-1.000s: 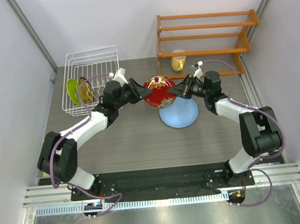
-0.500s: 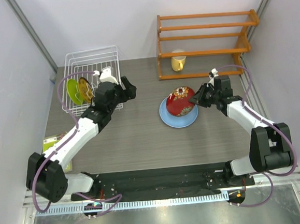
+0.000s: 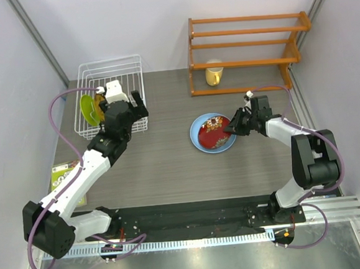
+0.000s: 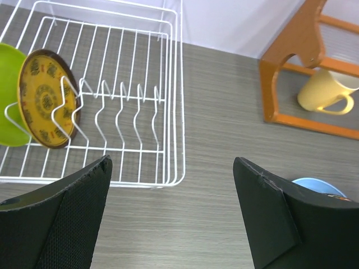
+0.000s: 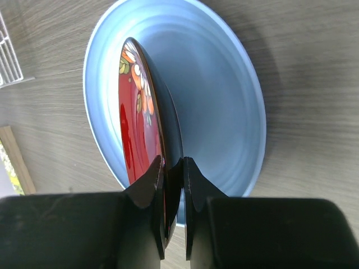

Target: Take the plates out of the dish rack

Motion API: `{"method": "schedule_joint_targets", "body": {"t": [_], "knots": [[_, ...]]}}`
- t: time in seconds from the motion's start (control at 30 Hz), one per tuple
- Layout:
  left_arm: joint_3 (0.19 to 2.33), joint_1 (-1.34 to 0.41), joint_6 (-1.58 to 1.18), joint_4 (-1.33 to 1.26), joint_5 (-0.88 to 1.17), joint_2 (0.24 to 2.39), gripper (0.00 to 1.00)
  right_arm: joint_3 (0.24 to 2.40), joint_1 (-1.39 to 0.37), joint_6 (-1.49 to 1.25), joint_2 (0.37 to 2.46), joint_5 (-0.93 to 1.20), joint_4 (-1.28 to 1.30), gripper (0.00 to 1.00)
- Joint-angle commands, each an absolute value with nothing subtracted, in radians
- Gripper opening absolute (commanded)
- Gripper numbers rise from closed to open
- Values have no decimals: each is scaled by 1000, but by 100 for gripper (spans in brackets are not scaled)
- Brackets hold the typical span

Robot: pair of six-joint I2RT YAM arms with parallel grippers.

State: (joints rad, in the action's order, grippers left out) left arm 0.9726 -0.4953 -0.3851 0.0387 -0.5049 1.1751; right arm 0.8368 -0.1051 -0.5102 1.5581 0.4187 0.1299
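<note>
Your right gripper (image 5: 173, 168) is clamped on the near rim of the red plate (image 5: 132, 129), a finger on each face. That plate sits inside the outline of the blue plate (image 5: 219, 106), which lies flat on the table (image 3: 163, 154) well to the right of the rack (image 4: 174, 84). From above the red plate looks almost flat on the blue one, though you cannot tell whether it rests there fully. A second ago both grippers held the red plate up with its face turned up, right of the rack and over the blue plate's far rim. Half a second ago your right gripper alone had it tilted over the blue plate, and now it is down. Your left gripper (image 4: 171, 165) has let go and swung back to the rack's right side, with its jaws spread wide and nothing between them. The yellow plate (image 4: 47, 98) and the green plate (image 4: 8, 101) stand on edge between the prongs at the rack's left end. Your left arm reaches out long from its base toward the rack's near right corner. Your right arm is folded, forearm low, with its gripper pointing back toward the rack.
</note>
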Motion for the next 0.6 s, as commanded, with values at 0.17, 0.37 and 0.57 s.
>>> {"method": "schedule_joint_targets", "body": {"t": [0.17,0.37,0.57], "knots": [[966,-494,-345,58,-598,1163,93,920,-110,-489,1617,499,60,58],[973,-494,-336,61,-606,1178,94,962,-110,-425,1612,411,159,77],[986,-492,-322,69,-629,1198,95,1017,-114,-339,1565,267,290,93]]}}
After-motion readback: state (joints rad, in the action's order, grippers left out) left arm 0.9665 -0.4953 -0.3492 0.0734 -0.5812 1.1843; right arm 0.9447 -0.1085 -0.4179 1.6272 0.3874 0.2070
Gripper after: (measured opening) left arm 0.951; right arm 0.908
